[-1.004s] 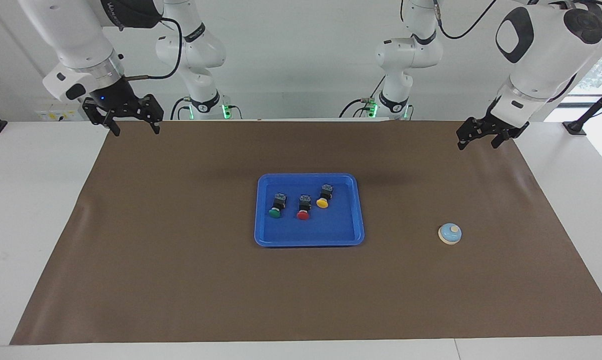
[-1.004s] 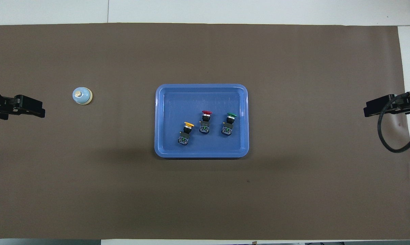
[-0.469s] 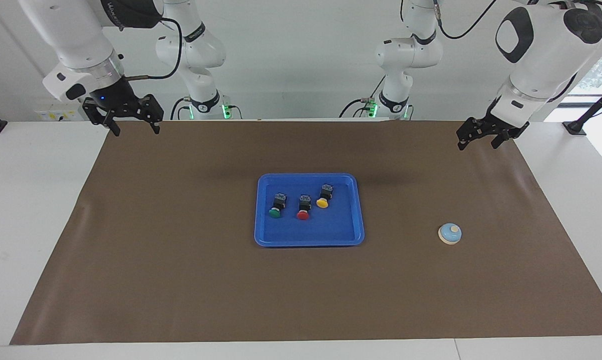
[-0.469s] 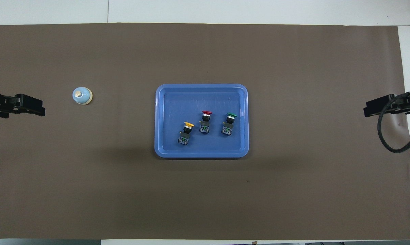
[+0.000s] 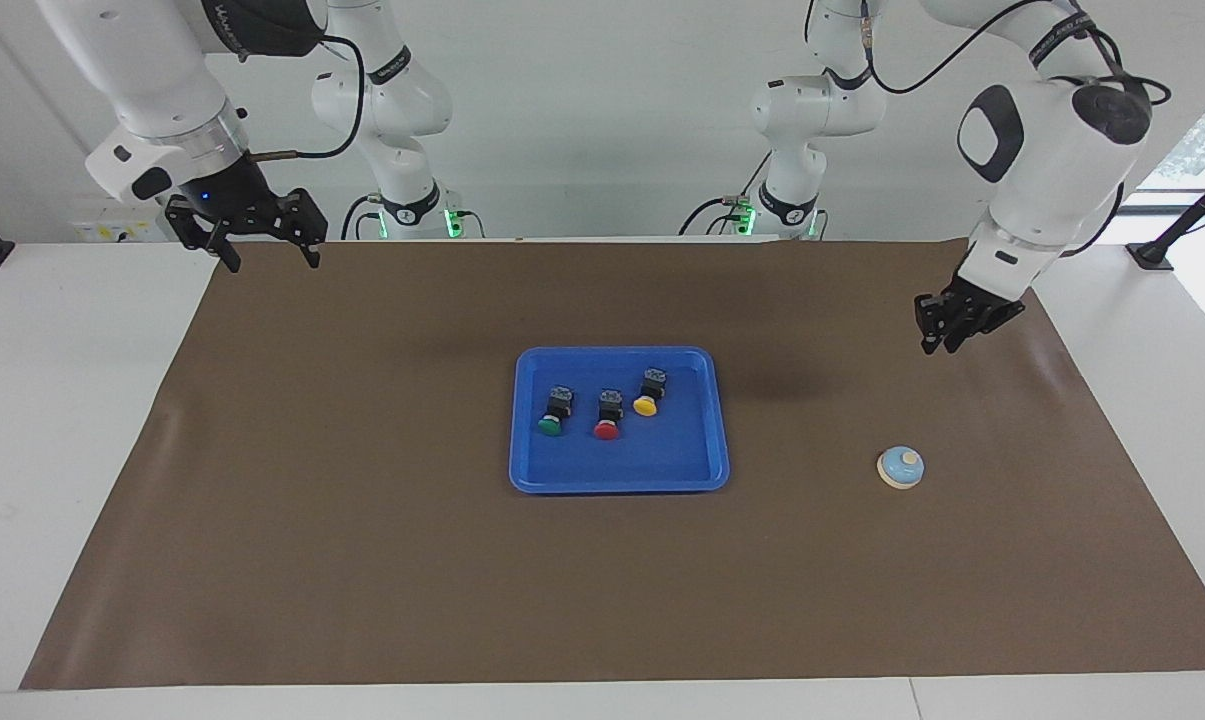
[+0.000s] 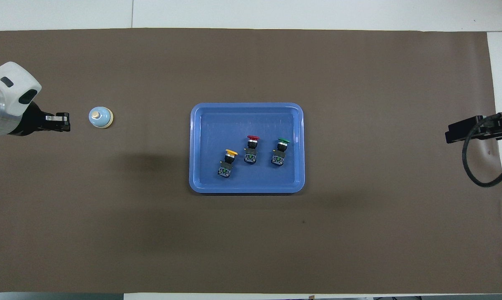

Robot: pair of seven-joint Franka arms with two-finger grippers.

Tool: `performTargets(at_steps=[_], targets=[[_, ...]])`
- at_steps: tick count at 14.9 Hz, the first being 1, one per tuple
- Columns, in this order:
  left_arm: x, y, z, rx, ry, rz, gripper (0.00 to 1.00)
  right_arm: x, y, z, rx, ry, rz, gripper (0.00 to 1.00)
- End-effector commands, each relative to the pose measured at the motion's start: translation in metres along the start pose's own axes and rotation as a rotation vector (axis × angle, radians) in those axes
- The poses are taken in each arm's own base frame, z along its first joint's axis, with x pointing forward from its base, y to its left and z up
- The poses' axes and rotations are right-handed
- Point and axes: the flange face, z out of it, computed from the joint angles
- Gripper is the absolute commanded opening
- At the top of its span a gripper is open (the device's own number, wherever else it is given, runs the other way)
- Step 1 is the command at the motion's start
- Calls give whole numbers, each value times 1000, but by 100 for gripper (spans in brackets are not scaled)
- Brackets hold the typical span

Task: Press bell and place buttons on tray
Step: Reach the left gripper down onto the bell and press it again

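The light-blue bell (image 5: 900,467) stands on the brown mat toward the left arm's end; it also shows in the overhead view (image 6: 100,117). The blue tray (image 5: 617,485) lies mid-table and holds the green button (image 5: 551,413), the red button (image 5: 608,416) and the yellow button (image 5: 648,394), all lying on their sides. My left gripper (image 5: 940,345) hangs in the air over the mat close to the bell, apart from it, fingers together and empty; the overhead view shows it (image 6: 63,123) beside the bell. My right gripper (image 5: 267,258) waits open over the mat's edge at the right arm's end.
The brown mat (image 5: 362,560) covers most of the white table. The tray (image 6: 242,121) is the only large thing on it. A black cable (image 6: 469,166) loops by the right gripper (image 6: 448,135).
My left gripper has come down and toward the bell, and its fingers have closed. The right arm, tray, buttons and bell have not moved.
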Motion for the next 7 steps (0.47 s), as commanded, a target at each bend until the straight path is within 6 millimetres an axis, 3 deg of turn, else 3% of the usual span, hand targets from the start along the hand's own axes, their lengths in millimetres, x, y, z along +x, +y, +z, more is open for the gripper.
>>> performTargets(at_steps=[1, 5, 7], targets=[[27, -5, 60, 13, 28, -3, 0, -6, 1, 0, -14, -2, 14, 100], [37, -8, 95, 14, 36, -6, 0, -6, 1, 0, -14, -4, 14, 100], [39, -9, 102, 14, 37, -7, 0, -6, 1, 0, -14, -4, 16, 100]])
